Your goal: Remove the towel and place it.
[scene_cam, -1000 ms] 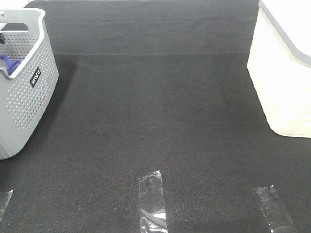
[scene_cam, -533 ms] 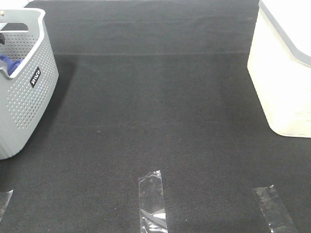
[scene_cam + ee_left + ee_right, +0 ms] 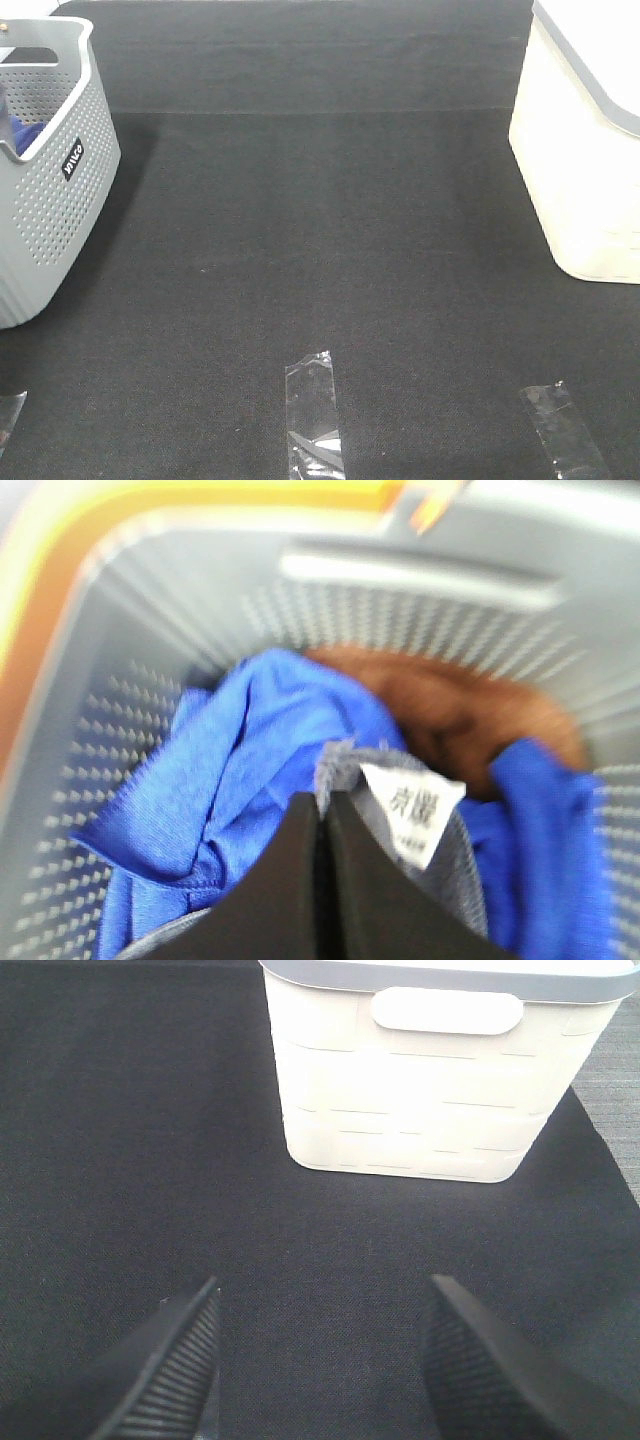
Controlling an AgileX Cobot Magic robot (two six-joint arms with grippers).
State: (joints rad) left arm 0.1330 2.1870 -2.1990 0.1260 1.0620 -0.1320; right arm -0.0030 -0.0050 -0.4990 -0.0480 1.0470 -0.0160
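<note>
The greyish towel lies in the grey perforated basket, with a white label at its hem. My left gripper is inside the basket, its jaws pressed together on the towel's hem beside the label. The left wrist view is blurred. A bright blue cloth and a brown cloth lie around the towel. In the high view only a bit of the blue cloth shows in the basket. My right gripper is open and empty above the black mat.
A white bin stands at the right of the black mat and faces my right gripper in the right wrist view. Clear tape strips lie near the front edge.
In the high view a dark part at the basket's left edge has gone, and a grey shape now covers part of the blue cloth. Nothing else has moved.
</note>
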